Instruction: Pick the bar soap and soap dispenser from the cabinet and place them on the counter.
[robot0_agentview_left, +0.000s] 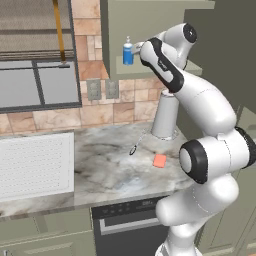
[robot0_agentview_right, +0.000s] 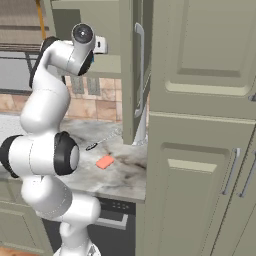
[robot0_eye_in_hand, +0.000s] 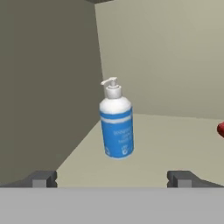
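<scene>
The soap dispenser, a blue bottle with a white pump, stands upright on the cabinet's inner shelf. My gripper is open and faces it from a short way off, with nothing between the fingertips. From the left base view the dispenser sits at the shelf's left end, and the gripper is just to its right. The coral-pink bar soap lies flat on the marble counter; it shows too in the right base view. The cabinet door stands open.
A dark red disc lies on the shelf at the right edge of the hand view. A white paper-towel roll stands on the counter below the cabinet, with a thin utensil beside it. A white perforated panel lies at the left.
</scene>
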